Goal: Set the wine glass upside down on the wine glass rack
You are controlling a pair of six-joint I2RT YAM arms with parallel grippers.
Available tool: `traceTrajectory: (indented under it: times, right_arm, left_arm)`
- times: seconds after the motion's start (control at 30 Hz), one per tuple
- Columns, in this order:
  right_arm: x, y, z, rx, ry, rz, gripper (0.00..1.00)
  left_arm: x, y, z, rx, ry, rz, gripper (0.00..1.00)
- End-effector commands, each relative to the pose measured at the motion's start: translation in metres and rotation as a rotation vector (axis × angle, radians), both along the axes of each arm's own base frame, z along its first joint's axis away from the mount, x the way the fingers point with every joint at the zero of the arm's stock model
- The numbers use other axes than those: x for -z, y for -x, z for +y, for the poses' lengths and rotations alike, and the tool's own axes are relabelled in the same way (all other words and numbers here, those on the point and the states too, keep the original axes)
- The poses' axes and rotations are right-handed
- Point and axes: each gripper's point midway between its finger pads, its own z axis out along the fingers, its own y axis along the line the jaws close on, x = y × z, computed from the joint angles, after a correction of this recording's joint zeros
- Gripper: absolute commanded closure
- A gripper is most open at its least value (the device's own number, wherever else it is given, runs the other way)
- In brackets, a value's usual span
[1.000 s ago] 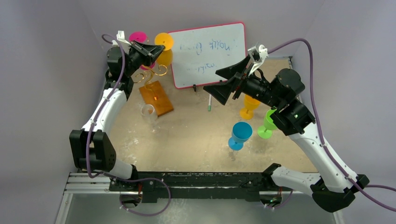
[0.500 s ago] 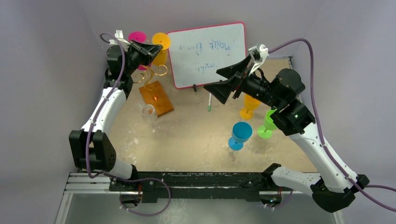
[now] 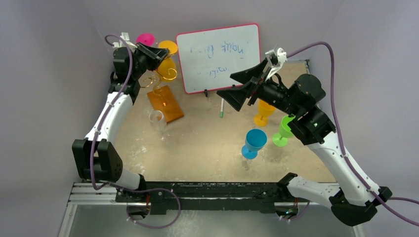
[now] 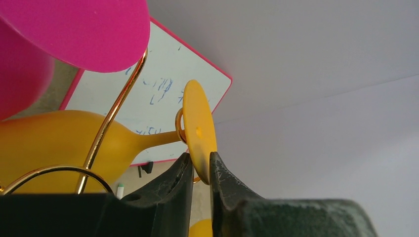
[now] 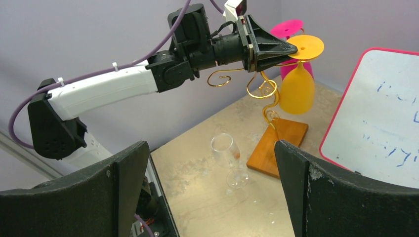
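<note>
The orange wine glass hangs upside down at the gold wire rack, whose wooden base lies at the back left. My left gripper is opening around the glass's round foot. The stem sits in a gold curl just under the foot, and the bowl hangs below. A pink glass hangs upside down on the rack behind it. My right gripper is open and empty, held high over mid-table in front of the whiteboard.
A pink-framed whiteboard stands at the back, with a marker below it. A clear glass stands in front of the rack base. Blue, green and another orange glass stand at the right.
My left gripper has moved slightly left and down with the orange glass. Its bowl now hangs lower beside the rack's wires. The right arm has barely moved.
</note>
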Motion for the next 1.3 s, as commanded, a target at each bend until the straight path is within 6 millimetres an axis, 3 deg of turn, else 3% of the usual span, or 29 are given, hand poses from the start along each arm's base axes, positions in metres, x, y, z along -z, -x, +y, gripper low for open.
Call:
traceTrajectory:
  times: [0.0, 0.27, 0.57, 0.77, 0.97, 1.13, 1.27]
  right_arm:
    - [-0.013, 0.002, -0.005, 0.022, -0.023, -0.053, 0.0]
    - [-0.003, -0.004, -0.008, 0.059, -0.004, -0.019, 0.0]
    - [0.026, -0.02, -0.009, 0.124, 0.034, 0.084, 0.0]
    - [0.042, -0.028, -0.004, 0.135, 0.036, 0.134, 0.07]
    - [0.063, -0.038, 0.003, 0.151, 0.05, 0.195, 0.13]
    - [0.092, -0.059, -0.003, 0.27, 0.123, 0.271, 0.18]
    - [0.109, -0.063, 0.006, 0.268, 0.161, 0.297, 0.19]
  left_arm:
    - [-0.053, 0.013, 0.005, -0.026, -0.042, -0.139, 0.81]
    - [-0.064, 0.023, 0.013, -0.059, -0.095, -0.168, 0.61]
    - [-0.075, 0.041, 0.024, -0.103, -0.194, -0.161, 0.57]
    - [-0.078, 0.059, 0.036, -0.144, -0.296, -0.135, 0.52]
    - [-0.077, 0.092, 0.056, -0.196, -0.453, -0.093, 0.48]
    - [-0.074, 0.127, 0.076, -0.257, -0.566, -0.07, 0.48]
    - [-0.056, 0.154, 0.092, -0.316, -0.593, 0.014, 0.49]
